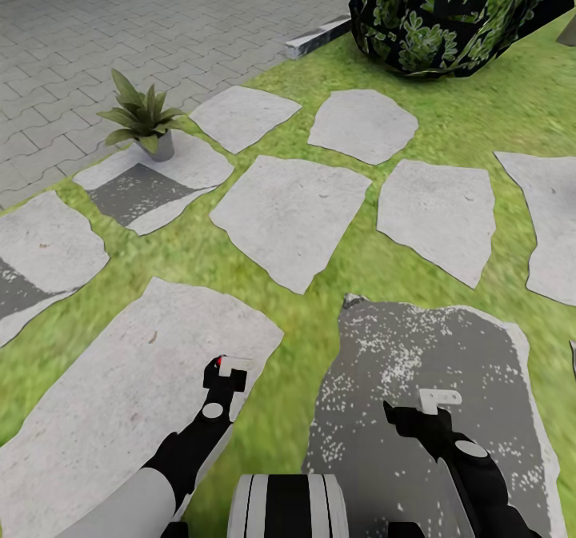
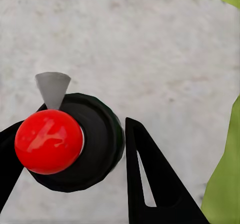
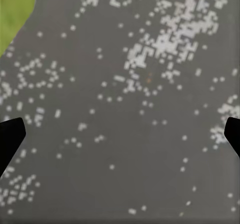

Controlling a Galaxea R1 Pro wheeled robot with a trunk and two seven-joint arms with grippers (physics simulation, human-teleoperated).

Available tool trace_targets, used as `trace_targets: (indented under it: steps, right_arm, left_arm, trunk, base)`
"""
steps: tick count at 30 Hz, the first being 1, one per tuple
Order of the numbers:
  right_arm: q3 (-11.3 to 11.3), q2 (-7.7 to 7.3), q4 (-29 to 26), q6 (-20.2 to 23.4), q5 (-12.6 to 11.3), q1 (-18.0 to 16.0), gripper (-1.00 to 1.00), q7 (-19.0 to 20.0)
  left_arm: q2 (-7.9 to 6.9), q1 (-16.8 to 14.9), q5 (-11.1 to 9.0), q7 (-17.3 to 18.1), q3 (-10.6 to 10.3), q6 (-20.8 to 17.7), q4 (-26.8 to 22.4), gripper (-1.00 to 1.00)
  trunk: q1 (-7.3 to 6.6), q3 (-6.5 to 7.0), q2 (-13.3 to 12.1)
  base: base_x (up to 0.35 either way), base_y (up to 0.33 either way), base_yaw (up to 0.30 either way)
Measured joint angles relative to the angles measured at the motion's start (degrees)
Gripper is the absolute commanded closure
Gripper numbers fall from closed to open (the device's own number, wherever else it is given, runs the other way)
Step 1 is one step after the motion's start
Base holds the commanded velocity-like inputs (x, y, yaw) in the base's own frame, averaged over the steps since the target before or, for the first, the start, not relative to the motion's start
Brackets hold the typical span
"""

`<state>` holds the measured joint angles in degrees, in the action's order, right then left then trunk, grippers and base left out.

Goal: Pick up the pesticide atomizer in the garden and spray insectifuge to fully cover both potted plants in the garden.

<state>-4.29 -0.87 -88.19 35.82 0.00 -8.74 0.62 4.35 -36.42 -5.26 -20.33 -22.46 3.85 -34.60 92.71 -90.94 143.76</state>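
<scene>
Across green lawn (image 1: 448, 114), grey stepping stones (image 1: 292, 210).

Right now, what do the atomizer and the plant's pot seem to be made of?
The atomizer looks like glossy plastic: its red top shows bright highlights, above a smooth dark body. The pot looks like matte grey stone or concrete, though the render leaves this open.
</scene>
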Motion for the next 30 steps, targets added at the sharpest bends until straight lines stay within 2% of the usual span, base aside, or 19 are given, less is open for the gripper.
trace_targets:
  steps: [20, 30]
  right_arm:
    - [0.0, 0.0, 0.0, 0.0, 0.0, 0.0, -1.0, 0.0]
    - [0.0, 0.04, 0.0, 0.0, 0.0, 0.0, -1.0, 0.0]
  left_arm:
    - [0.0, 0.0, 0.0, 0.0, -0.1, 0.0, 0.0, 1.0]
    - [0.0, 0.0, 0.0, -0.1, -0.1, -0.2, 0.0, 1.0]
  trunk:
    - [0.0, 0.0, 0.0]
    - [-0.26, 2.21, -0.1]
  base:
    - [0.0, 0.0, 0.0]
    - [0.0, 0.0, 0.0]
